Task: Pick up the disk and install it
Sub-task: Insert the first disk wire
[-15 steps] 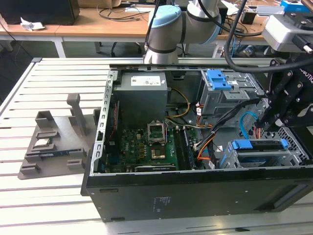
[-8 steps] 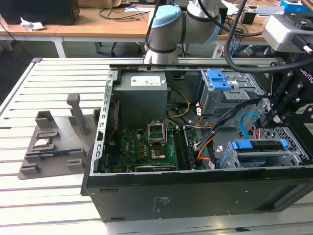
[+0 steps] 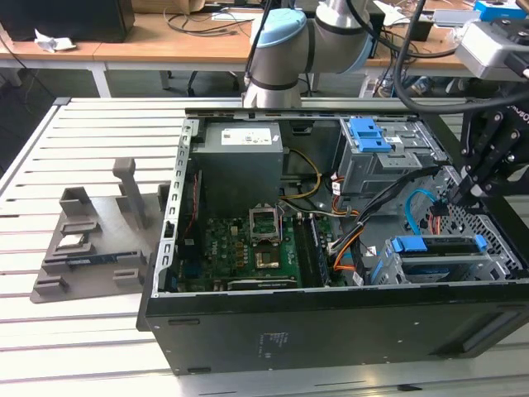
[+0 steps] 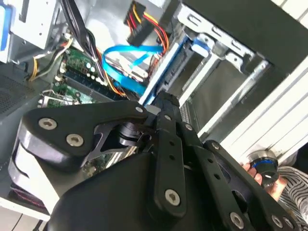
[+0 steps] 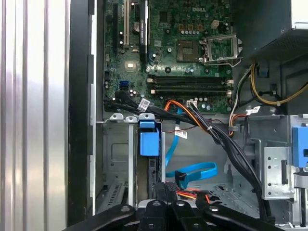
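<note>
The disk [image 3: 438, 246] sits on edge in the lower drive cage at the front right of the open computer case, with its blue rails and blue tab showing. In the first wrist view its blue tab [image 5: 149, 139] stands up out of the cage slot. In the second wrist view its blue rail [image 4: 166, 67] runs along the cage. My gripper [image 3: 456, 197] hangs just above the disk's rear end, its black fingers [image 4: 166, 108] drawn together and shut, with nothing seen between them. The gripper [image 5: 166, 188] lines up with the disk's thin edge.
The grey plastic stand [image 3: 91, 240] sits on the slatted table at the exterior view's left. Inside the case [image 3: 331, 331] are the motherboard [image 3: 248, 248], the power supply [image 3: 240, 161], an upper blue-tabbed cage [image 3: 372, 136] and loose blue and orange cables [image 5: 192, 171]. A person's hand [image 4: 262, 175] shows beside the case.
</note>
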